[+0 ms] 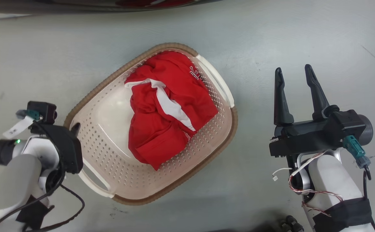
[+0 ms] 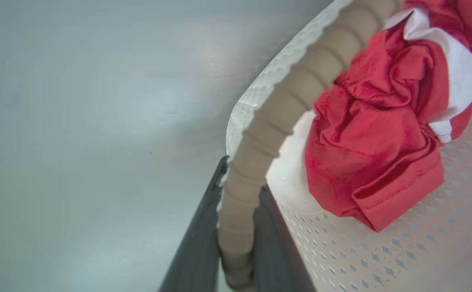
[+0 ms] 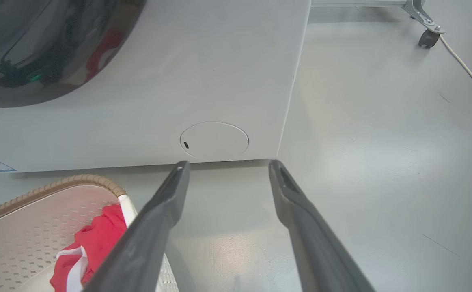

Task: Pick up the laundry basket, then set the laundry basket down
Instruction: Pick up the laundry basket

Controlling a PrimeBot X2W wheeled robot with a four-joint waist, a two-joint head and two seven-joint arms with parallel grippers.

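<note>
So the laundry basket [image 1: 106, 135] sits in the middle of the grey floor [image 1: 271, 38], angled a bit, with a crumpled red garment [image 1: 168, 109] (white stripe on it) piled in the far half. I can't tell if it's actually off the ground. The left hand [image 2: 243, 174] is clamped on the basket's brown rim [image 2: 260, 121] at the left corner, one finger outside the wall and one inside, right beside a white loop handle [image 1: 92, 182]. The right hand [image 1: 293, 68] is spread wide and holding nothing, well off to the basket's right, pointing toward the washing machine [image 3: 179, 81].
</note>
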